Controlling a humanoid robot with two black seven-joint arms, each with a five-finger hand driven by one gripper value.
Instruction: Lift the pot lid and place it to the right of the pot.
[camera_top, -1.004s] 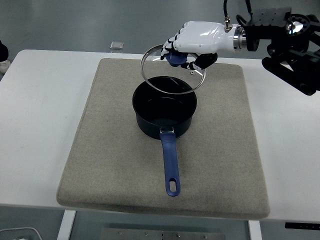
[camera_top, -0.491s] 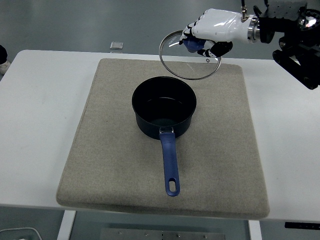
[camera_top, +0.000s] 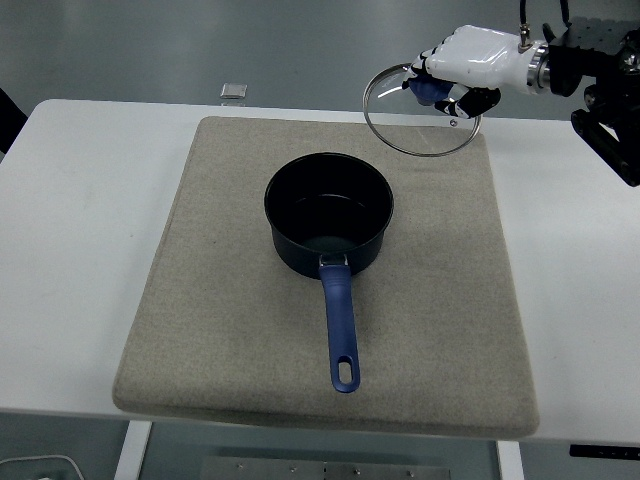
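— Pot lid (camera_top: 408, 125): where was it?
— Held in the air, tilted, above the far right corner of the grey mat (camera_top: 240, 330), up and right of the open pot (camera_top: 328, 214).
— Who held it?
— The right hand (camera_top: 462, 70), its fingers clasped around the lid's blue knob (camera_top: 430, 90).

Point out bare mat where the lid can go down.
Right of the pot, the mat lies bare to its right edge. The right hand holds the lid above its far right corner. The pot and its handle crowd the middle.
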